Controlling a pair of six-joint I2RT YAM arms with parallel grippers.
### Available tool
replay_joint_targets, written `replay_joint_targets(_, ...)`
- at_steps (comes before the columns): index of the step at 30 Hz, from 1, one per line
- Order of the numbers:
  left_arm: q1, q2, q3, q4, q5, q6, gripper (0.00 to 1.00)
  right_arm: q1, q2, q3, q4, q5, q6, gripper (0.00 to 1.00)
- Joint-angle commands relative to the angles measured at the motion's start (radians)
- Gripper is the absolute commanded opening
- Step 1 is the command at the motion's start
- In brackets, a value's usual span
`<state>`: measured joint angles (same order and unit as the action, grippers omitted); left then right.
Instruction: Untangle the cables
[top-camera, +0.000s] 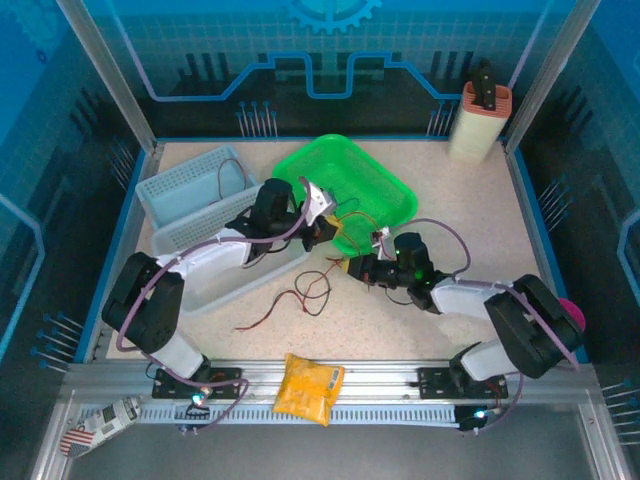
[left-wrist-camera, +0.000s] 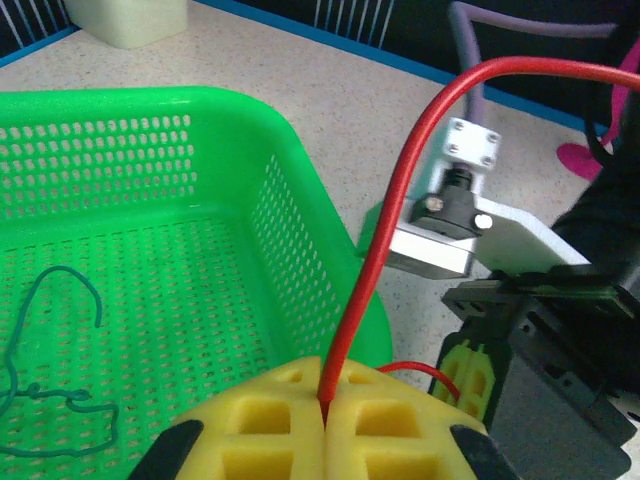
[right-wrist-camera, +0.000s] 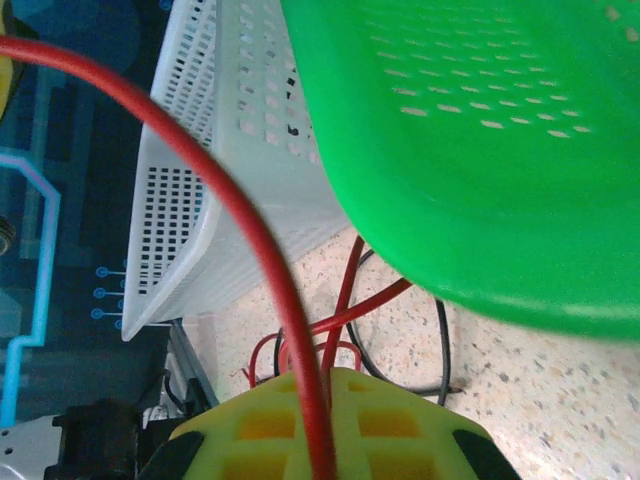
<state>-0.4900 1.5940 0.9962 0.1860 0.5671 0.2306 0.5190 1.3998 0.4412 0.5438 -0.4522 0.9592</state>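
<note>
My left gripper (top-camera: 323, 228) hovers at the near rim of the green basket (top-camera: 385, 185). Its yellow pads (left-wrist-camera: 270, 420) are shut on a red cable (left-wrist-camera: 400, 190), which arcs up and to the right. A dark green cable (left-wrist-camera: 60, 400) lies inside the green basket (left-wrist-camera: 150, 110). My right gripper (top-camera: 352, 265) sits just in front of that basket, a short way from the left one. It is shut on a red cable (right-wrist-camera: 250, 230). Beyond its pads (right-wrist-camera: 400, 420), more red strands cross a black cable (right-wrist-camera: 441, 340) on the table. A loose red and dark tangle (top-camera: 300, 295) trails toward the front.
A pale blue-white basket (top-camera: 180, 185) lies under the left arm, close beside the green basket (right-wrist-camera: 480, 150). A yellow packet (top-camera: 308, 388) rests on the front rail. A cream container (top-camera: 478, 122) stands at the back right corner. Blue walls edge the table.
</note>
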Motion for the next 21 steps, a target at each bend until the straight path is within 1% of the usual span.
replay_joint_targets(1, 0.028, -0.044, 0.032, 0.074, 0.021, -0.074, 0.00, 0.013, -0.107, -0.005, -0.240, 0.092, -0.105, 0.00)
replay_joint_targets(4, 0.051, -0.051, 0.031, 0.119, 0.013, -0.126, 0.00, 0.009, -0.182, 0.035, -0.485, 0.177, -0.191, 0.00)
replay_joint_targets(7, 0.074, -0.054, 0.033, 0.148, 0.019, -0.164, 0.00, -0.008, -0.218, 0.057, -0.605, 0.218, -0.230, 0.00)
replay_joint_targets(13, 0.078, -0.060, 0.029, 0.130, 0.032, -0.136, 0.00, -0.029, -0.221, 0.088, -0.662, 0.201, -0.276, 0.00)
replay_joint_targets(16, 0.077, -0.060, 0.027, 0.130, 0.064, -0.125, 0.00, -0.028, -0.229, 0.114, -0.663, 0.172, -0.337, 0.00)
replay_joint_targets(19, 0.067, -0.059, 0.024, 0.129, 0.092, -0.112, 0.00, -0.031, -0.238, 0.137, -0.661, 0.116, -0.416, 0.00)
replay_joint_targets(20, 0.059, -0.059, 0.024, 0.115, 0.090, -0.096, 0.00, -0.035, -0.241, 0.144, -0.666, 0.100, -0.434, 0.06)
replay_joint_targets(21, 0.047, -0.060, 0.024, 0.092, 0.084, -0.061, 0.00, -0.038, -0.246, 0.150, -0.671, 0.087, -0.445, 0.16)
